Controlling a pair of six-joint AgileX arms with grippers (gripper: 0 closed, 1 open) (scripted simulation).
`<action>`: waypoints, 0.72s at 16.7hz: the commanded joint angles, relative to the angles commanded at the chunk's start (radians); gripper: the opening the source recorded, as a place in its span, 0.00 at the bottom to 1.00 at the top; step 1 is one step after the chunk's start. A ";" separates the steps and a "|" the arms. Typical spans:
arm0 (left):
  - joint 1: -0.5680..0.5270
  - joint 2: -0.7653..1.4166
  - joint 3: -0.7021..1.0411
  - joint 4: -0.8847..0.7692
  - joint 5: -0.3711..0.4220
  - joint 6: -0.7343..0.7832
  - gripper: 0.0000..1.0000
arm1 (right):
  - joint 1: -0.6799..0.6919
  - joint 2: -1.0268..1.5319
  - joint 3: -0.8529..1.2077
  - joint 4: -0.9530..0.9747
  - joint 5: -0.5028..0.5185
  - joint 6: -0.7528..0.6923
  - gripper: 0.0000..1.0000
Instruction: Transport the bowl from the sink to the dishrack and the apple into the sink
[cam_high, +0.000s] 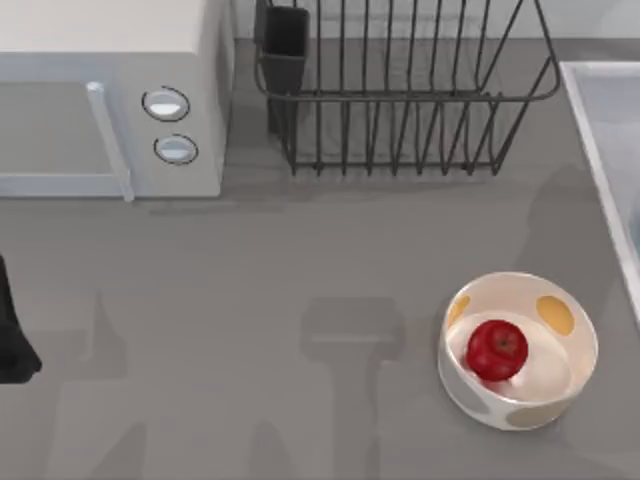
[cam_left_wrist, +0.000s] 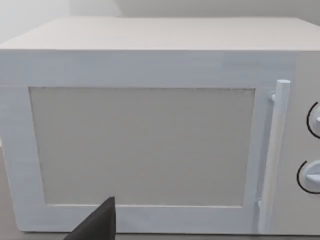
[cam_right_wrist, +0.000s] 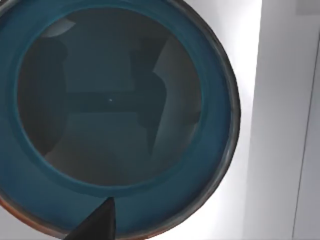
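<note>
Bowl (cam_right_wrist: 120, 125) upright in sink (cam_right_wrist: 280, 125), mouth upward, apparently.

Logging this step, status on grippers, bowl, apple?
Right gripper hovers above bowl in sink. Left gripper faces microwave. Apple sits in white bowl. Dishrack unloaded.

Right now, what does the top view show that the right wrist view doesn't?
Top view alone: the apple inside the white bowl, the dishrack, the microwave, and the left arm parked at the table's left edge. Right wrist view alone: the blue bowl, seen from directly above. Shared: the sink.
</note>
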 joint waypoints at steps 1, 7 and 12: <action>0.000 0.000 0.000 0.000 0.000 0.000 1.00 | -0.003 0.013 0.019 -0.011 -0.001 -0.001 1.00; 0.000 0.000 0.000 0.000 0.000 0.000 1.00 | -0.007 0.028 0.038 -0.022 -0.003 -0.001 1.00; 0.000 0.000 0.000 0.000 0.000 0.000 1.00 | -0.003 0.065 -0.001 0.052 -0.002 0.004 1.00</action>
